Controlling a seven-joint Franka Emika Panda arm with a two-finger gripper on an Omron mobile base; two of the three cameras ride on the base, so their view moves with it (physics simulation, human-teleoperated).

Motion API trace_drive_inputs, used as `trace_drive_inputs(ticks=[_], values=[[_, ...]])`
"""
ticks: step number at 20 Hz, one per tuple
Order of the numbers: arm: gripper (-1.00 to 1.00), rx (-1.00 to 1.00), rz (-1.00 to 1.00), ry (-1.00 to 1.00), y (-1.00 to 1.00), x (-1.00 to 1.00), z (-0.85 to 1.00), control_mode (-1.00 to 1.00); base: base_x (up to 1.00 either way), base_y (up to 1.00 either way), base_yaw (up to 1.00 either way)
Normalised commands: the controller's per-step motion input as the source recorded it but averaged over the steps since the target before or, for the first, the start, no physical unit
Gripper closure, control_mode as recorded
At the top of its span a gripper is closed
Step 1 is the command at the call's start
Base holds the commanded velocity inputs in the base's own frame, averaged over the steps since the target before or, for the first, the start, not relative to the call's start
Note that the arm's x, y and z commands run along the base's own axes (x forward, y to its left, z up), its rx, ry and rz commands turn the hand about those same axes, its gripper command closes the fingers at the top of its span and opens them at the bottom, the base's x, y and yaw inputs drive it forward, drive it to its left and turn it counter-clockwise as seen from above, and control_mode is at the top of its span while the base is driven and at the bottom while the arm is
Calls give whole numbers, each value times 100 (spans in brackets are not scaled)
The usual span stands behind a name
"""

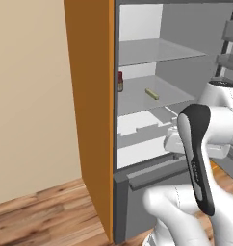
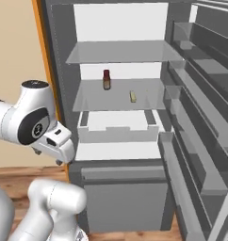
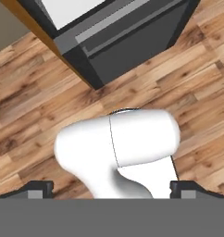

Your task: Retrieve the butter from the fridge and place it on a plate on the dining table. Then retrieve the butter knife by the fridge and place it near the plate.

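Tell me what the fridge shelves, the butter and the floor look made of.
Fridge shelves: likely clear glass, see-through with pale edges. Butter: a matte pale-yellow stick, looks soft or waxy, though a render leaves that open. Floor: wood planks or wood-look laminate, brown with visible grain and seams. Brown bottle beside the butter: possibly glass, red cap.

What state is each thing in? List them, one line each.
Tall grey steel fridge: door open, lower drawer shut.
Small pale-yellow butter stick: lying on middle glass shelf.
Small brown bottle with red cap: upright, same shelf.
End effector: open, empty, facing wooden floor.
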Motion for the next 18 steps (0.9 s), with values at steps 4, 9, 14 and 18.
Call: trace_drive_inputs(ticks=[4,9,14,18], values=[[-100,0,0,0,0,0,0,100,85,-18,21],[-100,0,0,0,0,0,0,100,13,-40,18],[-100,0,0,0,0,0,0,100,3,-57,12],[-100,0,0,0,0,0,0,100,9,-59,2]])
